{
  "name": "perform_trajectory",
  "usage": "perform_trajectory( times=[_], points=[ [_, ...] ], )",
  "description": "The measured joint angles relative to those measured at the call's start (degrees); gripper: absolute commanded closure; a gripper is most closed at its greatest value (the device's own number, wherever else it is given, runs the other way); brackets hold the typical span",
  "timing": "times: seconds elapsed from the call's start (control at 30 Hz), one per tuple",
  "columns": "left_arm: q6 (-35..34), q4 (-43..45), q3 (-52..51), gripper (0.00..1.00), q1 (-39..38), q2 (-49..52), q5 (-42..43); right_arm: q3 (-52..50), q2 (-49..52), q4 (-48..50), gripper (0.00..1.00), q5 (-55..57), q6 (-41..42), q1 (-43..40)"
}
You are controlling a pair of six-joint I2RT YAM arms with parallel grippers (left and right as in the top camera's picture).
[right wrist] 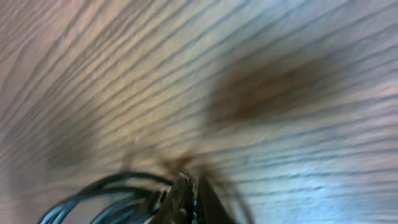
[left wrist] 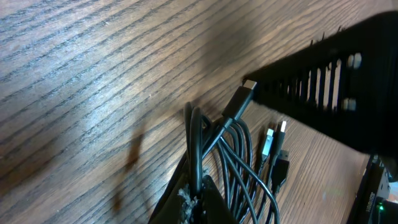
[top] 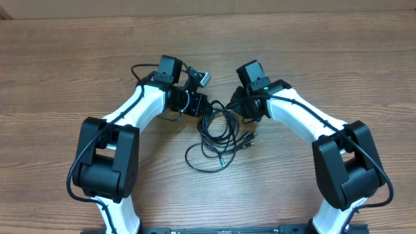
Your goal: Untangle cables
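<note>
Supporting surface: a brown wood-grain table (top: pixel 65 65) is filling all three views edge to edge.
Arms: two are working here, the left arm (top: pixel 133 107) and the right arm (top: pixel 302 117), bending toward each other mid-table.
Cables (top: pixel 218 133): one tangled black bundle is lying between the grippers, its long axis running far-to-near, with loops sagging toward the robot's base.
Left gripper (left wrist: pixel 193 202): it is pinching strands of the bundle.
Right gripper (right wrist: pixel 186 199): its fingers are pressing together; blur is hiding whether a strand is caught.
Plug ends (left wrist: pixel 268 142): four are showing in the left wrist view, some silver-tipped, all pointing away from the fingers.
</note>
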Motion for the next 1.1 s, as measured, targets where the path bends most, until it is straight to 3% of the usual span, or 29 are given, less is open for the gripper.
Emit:
perform_trajectory(
  times=[0.3,0.73,1.1],
  points=[
    [0.0,0.0,0.0,0.96,0.0,0.0,0.0,0.0,0.0,2.9,0.96,5.2,0.5,0.0],
    [0.0,0.0,0.0,0.96,0.0,0.0,0.0,0.0,0.0,2.0,0.96,-2.8,0.2,0.9],
    [0.0,0.0,0.0,0.96,0.0,0.0,0.0,0.0,0.0,1.3,0.96,-5.0,-1.9,7.0]
  ],
)
